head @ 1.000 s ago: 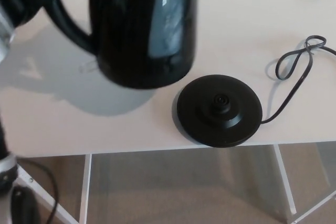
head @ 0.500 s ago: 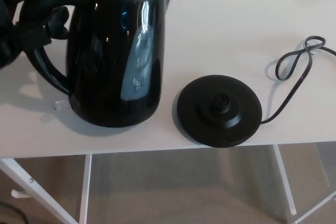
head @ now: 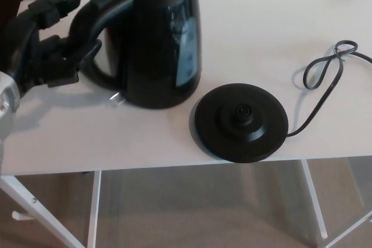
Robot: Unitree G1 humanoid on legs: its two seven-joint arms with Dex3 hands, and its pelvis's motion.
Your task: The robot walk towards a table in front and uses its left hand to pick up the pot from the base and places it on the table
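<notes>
Left robot hand (head: 49, 42) with fingers (head: 58, 1) spread, still at the handle (head: 97, 7), black electric kettle (head: 160, 39) upright on white desk (head: 261, 27), just left of its round base (head: 241, 121), power cord (head: 325, 76) looped at right.

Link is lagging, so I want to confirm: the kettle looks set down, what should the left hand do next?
Probably draw the left hand back leftward, clear of the handle. The kettle stands upright on the table, off the base, so the placing looks done.
</notes>
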